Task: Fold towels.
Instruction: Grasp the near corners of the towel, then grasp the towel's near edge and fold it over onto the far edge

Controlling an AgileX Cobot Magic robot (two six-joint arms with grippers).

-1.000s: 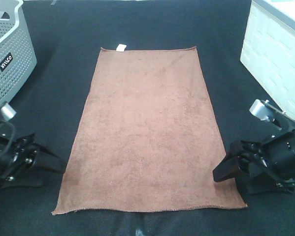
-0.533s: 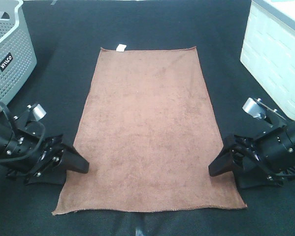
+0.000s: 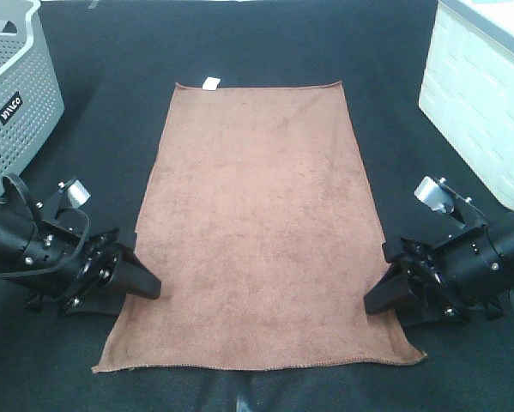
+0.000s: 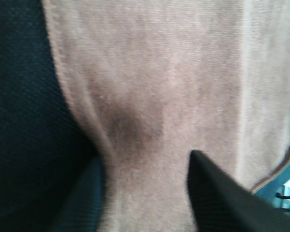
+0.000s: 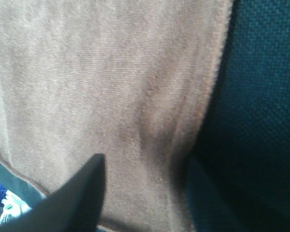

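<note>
The reddish-brown towel [image 3: 257,232] lies spread flat on the black table, with its small white tag [image 3: 210,83] at the far edge. My left gripper [image 3: 147,285] is low at the towel's left edge near the front. In the left wrist view [image 4: 145,193] its jaws are apart, one finger [image 4: 86,198] at the hem and the other finger [image 4: 222,198] over the towel [image 4: 154,87]. My right gripper [image 3: 377,298] is at the right edge near the front. In the right wrist view [image 5: 145,193] it is open, astride the towel's [image 5: 101,82] hem.
A grey perforated basket [image 3: 12,86] stands at the back left. A white crate [image 3: 480,94] stands at the back right. The black table surface [image 3: 265,43] surrounds the towel on all sides.
Both grippers have moved inward to the towel's side edges. The left one travelled further, to the right. The towel's front right corner has shifted slightly.
</note>
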